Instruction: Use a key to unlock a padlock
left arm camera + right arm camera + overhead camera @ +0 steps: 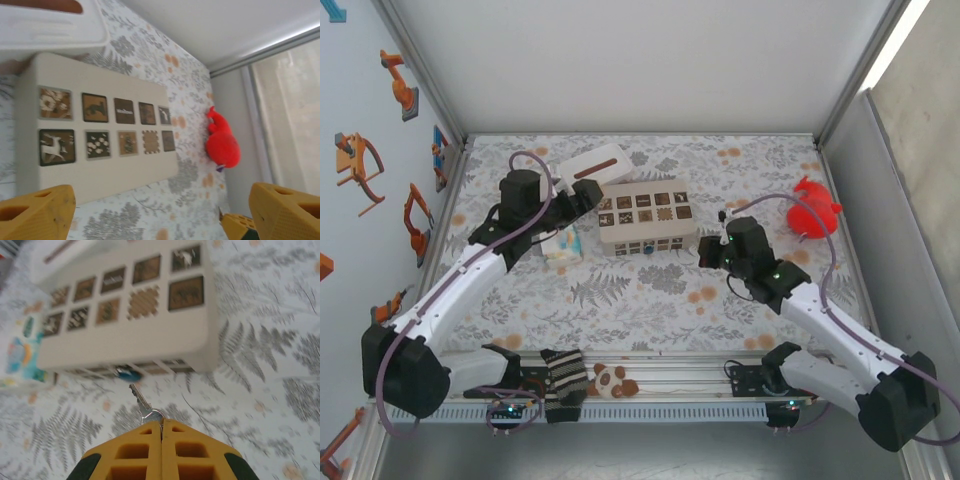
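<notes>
**Left gripper**: fingers spread wide with nothing between them. It hangs over the far left corner of the beige box, beside a white tray.

**Tissue pack**: lies just left of the box, apart from the work.

**Beige box**: sits mid-table, its top set with small picture tiles and its front side slotted.

**Blue piece**: small, sitting at the lower front edge of the box. By judgement it belongs to the padlock, but no brass body can be made out in the blur.

**Key**: blade points forward, with the tip still well away from the blue piece.

**Right gripper**: fingers pressed together, pinching the head of the key.

**Red toy**: far right, well apart.

**Step in hand:** bringing the key to the left gripper; it is not yet handed over.

**Next move calls for:** bringing the two grippers together for the handover. The free left gripper would probably need to close on the key before the right one lets go.
</notes>
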Controlling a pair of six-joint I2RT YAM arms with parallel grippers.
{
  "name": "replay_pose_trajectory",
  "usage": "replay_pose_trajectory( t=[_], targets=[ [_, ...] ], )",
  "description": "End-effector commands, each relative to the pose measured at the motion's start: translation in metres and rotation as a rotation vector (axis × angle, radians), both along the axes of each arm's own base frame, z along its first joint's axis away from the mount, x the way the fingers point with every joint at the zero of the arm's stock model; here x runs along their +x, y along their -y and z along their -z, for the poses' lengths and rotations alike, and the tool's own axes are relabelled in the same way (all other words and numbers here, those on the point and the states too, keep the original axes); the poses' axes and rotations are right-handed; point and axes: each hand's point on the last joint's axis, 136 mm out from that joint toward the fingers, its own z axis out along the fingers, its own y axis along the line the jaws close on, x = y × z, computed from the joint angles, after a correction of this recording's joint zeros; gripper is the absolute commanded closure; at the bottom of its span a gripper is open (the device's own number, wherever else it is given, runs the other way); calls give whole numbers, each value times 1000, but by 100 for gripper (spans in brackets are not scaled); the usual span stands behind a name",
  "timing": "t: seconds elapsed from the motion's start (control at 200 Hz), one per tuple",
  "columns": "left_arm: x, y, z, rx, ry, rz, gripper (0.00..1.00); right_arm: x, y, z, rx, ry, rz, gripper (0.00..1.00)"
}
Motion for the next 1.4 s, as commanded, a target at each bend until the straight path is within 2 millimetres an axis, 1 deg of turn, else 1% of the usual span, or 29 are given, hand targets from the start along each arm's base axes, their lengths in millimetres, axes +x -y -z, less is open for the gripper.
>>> replay_pose_trajectory(
  t=[0.0,0.1,0.22,0.406,0.666,0.826,1.082,1.397],
  targets=[
    [-4,29,-33,-227,4,111,17,25,-22,-67,172,225,6,100],
    [-7,44,-41,-239,28,152,19,34,-35,-89,211,296,-1,100],
    [-9,64,-47,-227,49,199,24,40,-52,-104,229,339,-24,100],
    [-10,89,-49,-225,61,253,33,37,-70,-112,250,357,-55,100],
    [-16,120,-47,-199,72,331,41,33,-80,-115,259,360,-78,100],
    [-19,130,-45,-179,82,358,45,32,-84,-117,261,357,-88,100],
    [-19,139,-43,-166,90,376,55,31,-92,-119,260,356,-112,100],
    [-20,141,-43,-154,102,389,82,33,-93,-117,250,347,-104,100]
  ],
)
